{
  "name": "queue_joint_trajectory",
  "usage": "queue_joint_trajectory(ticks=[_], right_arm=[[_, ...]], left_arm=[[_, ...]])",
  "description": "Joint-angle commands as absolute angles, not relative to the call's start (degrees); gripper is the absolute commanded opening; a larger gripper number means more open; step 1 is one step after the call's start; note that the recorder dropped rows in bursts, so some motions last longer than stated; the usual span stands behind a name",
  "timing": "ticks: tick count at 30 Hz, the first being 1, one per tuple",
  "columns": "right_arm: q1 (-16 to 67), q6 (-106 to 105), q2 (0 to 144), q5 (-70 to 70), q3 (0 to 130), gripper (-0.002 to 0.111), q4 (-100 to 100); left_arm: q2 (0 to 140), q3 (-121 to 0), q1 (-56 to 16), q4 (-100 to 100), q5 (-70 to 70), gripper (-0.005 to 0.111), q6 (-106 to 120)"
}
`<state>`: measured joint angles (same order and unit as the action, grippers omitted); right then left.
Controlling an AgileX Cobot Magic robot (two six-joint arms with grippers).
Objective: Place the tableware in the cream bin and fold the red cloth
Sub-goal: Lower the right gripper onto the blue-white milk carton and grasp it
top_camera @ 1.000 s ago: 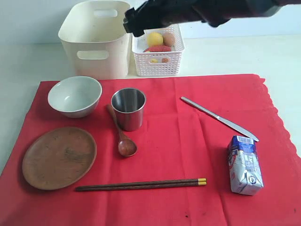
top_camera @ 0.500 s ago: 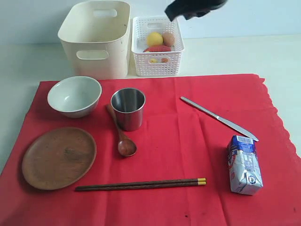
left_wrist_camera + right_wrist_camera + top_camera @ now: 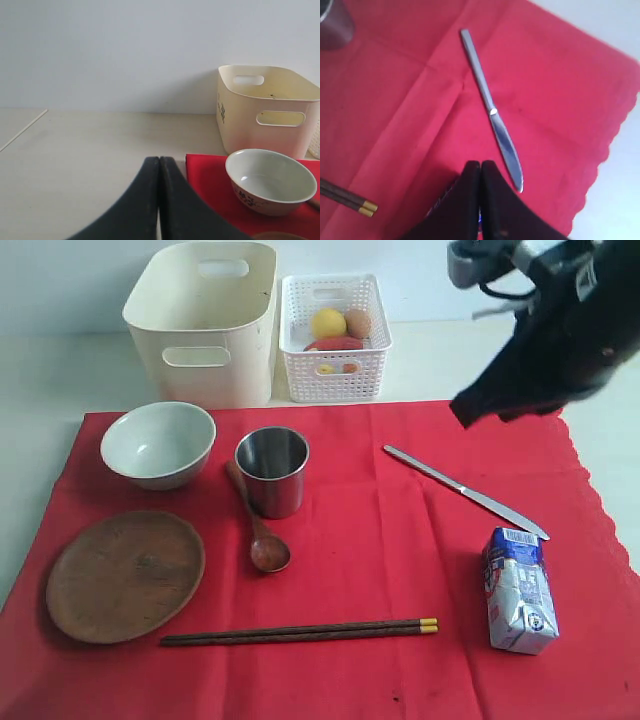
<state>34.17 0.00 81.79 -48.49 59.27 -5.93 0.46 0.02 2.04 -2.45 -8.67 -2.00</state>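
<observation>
The red cloth (image 3: 380, 540) lies flat and carries the pale bowl (image 3: 158, 444), wooden plate (image 3: 125, 575), steel cup (image 3: 272, 471), wooden spoon (image 3: 260, 530), chopsticks (image 3: 300, 631) and silver knife (image 3: 465, 491). The cream bin (image 3: 205, 320) stands behind the cloth. My right gripper (image 3: 465, 410) hovers shut and empty above the cloth's far right, over the knife (image 3: 492, 112). My left gripper (image 3: 159, 161) is shut with nothing in it, off the cloth's corner (image 3: 210, 175), near the bowl (image 3: 270, 180) and the bin (image 3: 267, 112). It does not show in the exterior view.
A white lattice basket (image 3: 335, 365) holding a lemon, egg and other food stands beside the bin. A blue-white milk carton (image 3: 518, 590) lies on the cloth's right part, close to the knife tip. Bare pale table (image 3: 50, 380) surrounds the cloth.
The right arm has swung from above the basket at the back down to the right, over the cloth's far right corner. Nothing on the cloth has moved.
</observation>
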Motion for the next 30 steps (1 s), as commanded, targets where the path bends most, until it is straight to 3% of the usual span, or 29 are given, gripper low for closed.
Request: queue_joint_trajectory(ticks=[1,4,5,6,7,11,20,30], right_arm=[[34.0,9.9,78.7,-45.4,51.3,0.006,-6.2],[34.0,15.3,78.8,-43.2,46.5,0.022,-6.3],[34.0,18.1,78.8,-41.2,43.7,0.037,-6.2],[34.0,18.9,78.8,-40.4,42.7,0.043,-6.2],[34.0,20.0,78.8,-40.1,40.8,0.057,-6.1],[34.0,20.5,78.8,-35.2,36.4,0.074,-6.1],[34.0,27.2,78.8,-18.7,28.1,0.074,-6.4],[34.0,27.6,85.0,-14.5,25.5,0.074,-6.4]], left_arm=[[0.3,0.0,2.2,-2.1,-8.5,0.000,-2.0],[0.3,0.0,2.2,-2.1,-8.5,0.000,-2.0],[0.3,0.0,2.2,-2.1,-8.5,0.000,-2.0],[0.3,0.0,2.2,-2.1,-8.5,0.000,-2.0],[0.3,0.0,2.2,-2.1,-8.5,0.000,-2.0],[0.3,0.0,2.2,-2.1,-8.5,0.000,-2.0],[0.3,0.0,2.2,-2.1,-8.5,0.000,-2.0],[0.3,0.0,2.2,-2.1,-8.5,0.000,-2.0]])
